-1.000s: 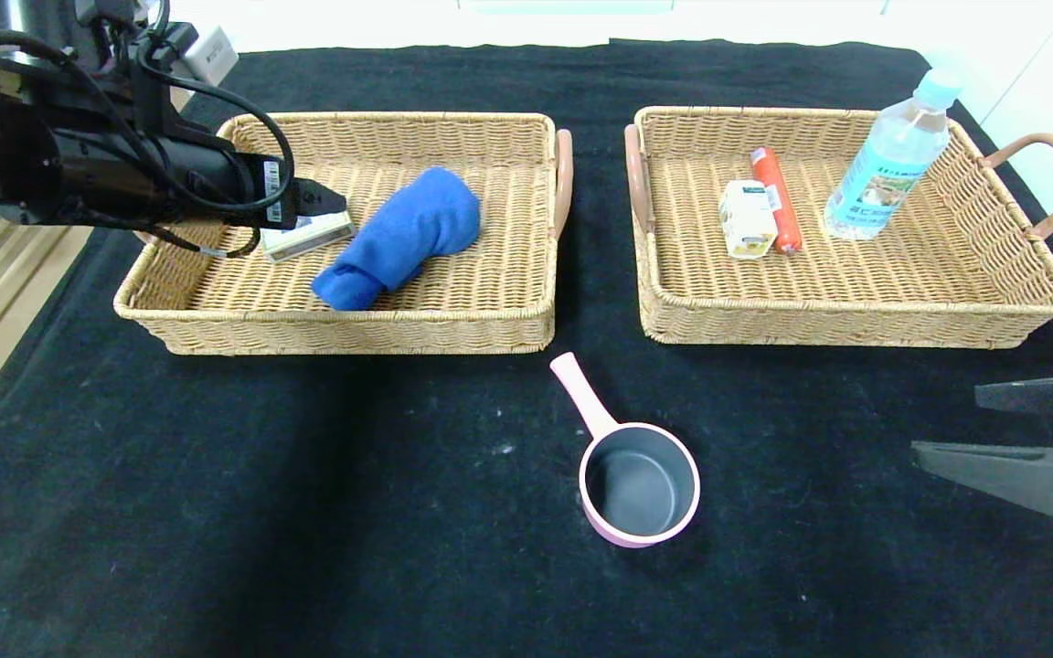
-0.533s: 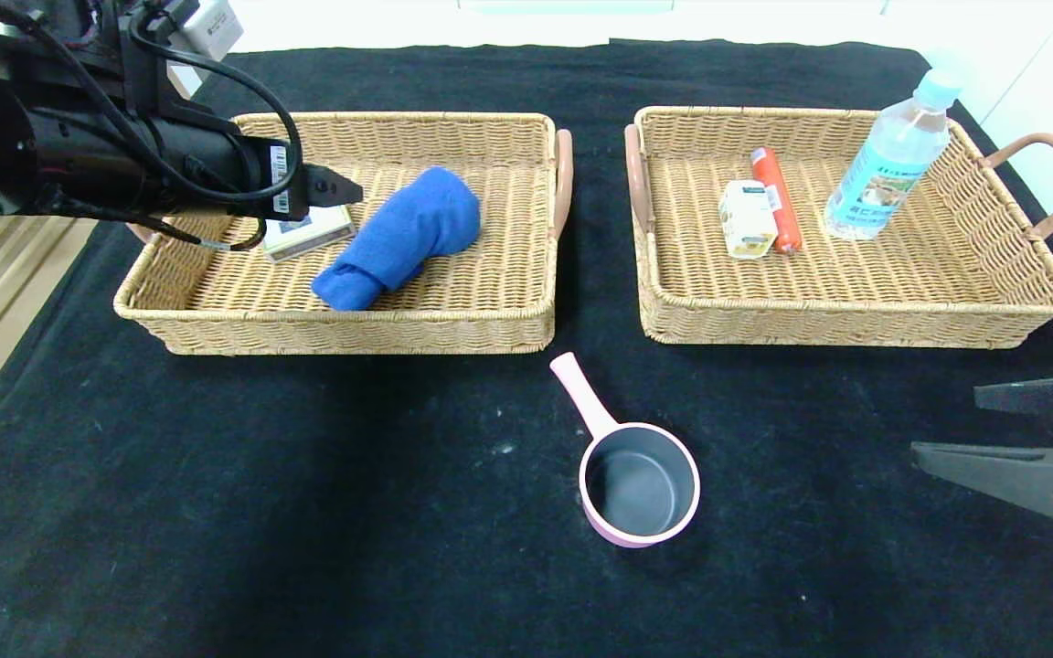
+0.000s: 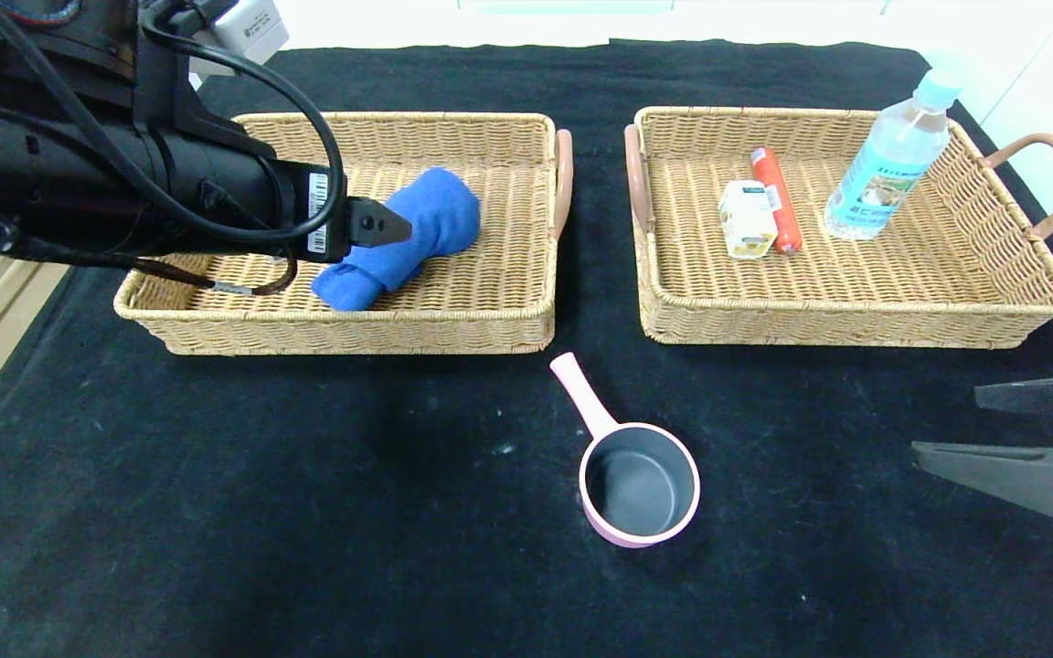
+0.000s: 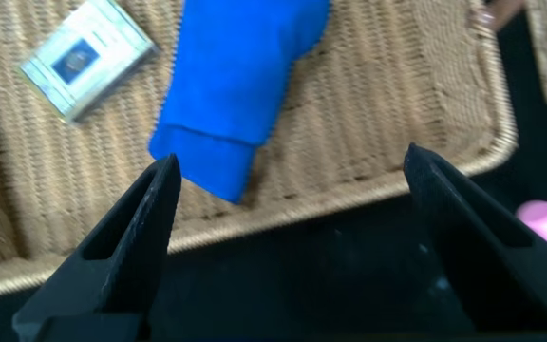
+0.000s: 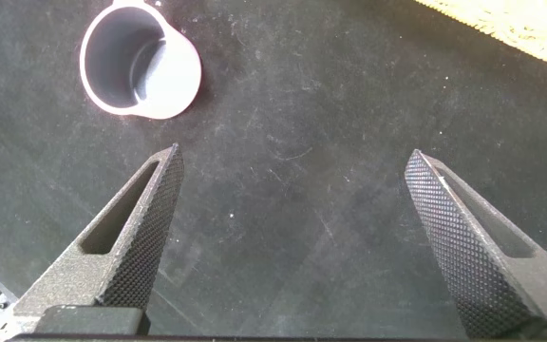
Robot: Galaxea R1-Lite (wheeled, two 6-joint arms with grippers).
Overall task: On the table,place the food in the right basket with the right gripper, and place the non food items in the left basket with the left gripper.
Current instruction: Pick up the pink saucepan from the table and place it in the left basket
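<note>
Lifted off the small box (image 4: 85,55) it left in the left basket (image 3: 453,329), the left gripper (image 4: 288,204) hangs spread wide over the soft blue cloth (image 3: 403,236), holding nothing. Right gripper (image 3: 1034,439) idles open at the table's edge — only the smooth pink pot (image 3: 641,484) remains on the black felt, non-food, so bound for that stiff woven wicker.
</note>
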